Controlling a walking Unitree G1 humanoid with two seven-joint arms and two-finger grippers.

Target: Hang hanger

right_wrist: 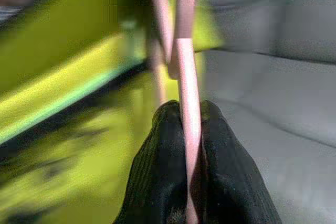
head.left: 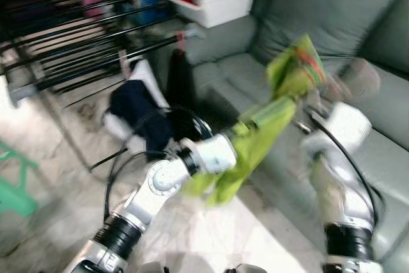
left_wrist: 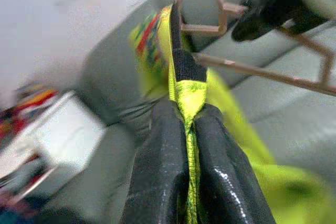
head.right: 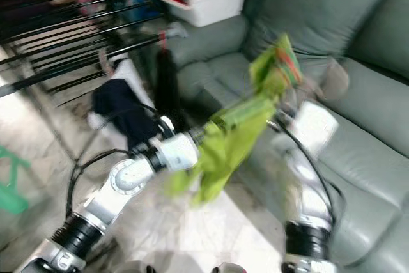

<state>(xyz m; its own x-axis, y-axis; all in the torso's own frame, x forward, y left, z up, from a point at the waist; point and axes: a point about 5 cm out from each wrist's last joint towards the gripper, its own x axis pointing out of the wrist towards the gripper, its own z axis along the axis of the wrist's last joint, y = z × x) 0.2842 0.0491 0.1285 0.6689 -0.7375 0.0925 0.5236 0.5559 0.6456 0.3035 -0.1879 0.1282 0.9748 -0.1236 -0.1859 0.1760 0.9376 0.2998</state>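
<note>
Hanger (right_wrist: 187,77), pink and thin, sits pinched between the closed black fingers of the right gripper (right_wrist: 190,116), and a bright green garment (head.left: 255,139) is draped on it. Nearest the body, the left gripper (left_wrist: 190,124) is clamped on a hem of that same garment, so the cloth stretches between the two arms above the pale floor (head.left: 192,234). In the left wrist view the hanger's triangular top and one sloping arm stand just beyond the cloth, beside the right gripper's fingers.

The step in hand looks like carrying the loaded hanger toward a rail; both head views are blurred, which suggests motion. Beyond the arms lies the grey sofa (head.left: 358,36), and farther off to the robot's left stands the black drying rack (head.left: 77,43). Next, the hook probably must be raised over one of its bars, with the left gripper letting go of the hem.
</note>
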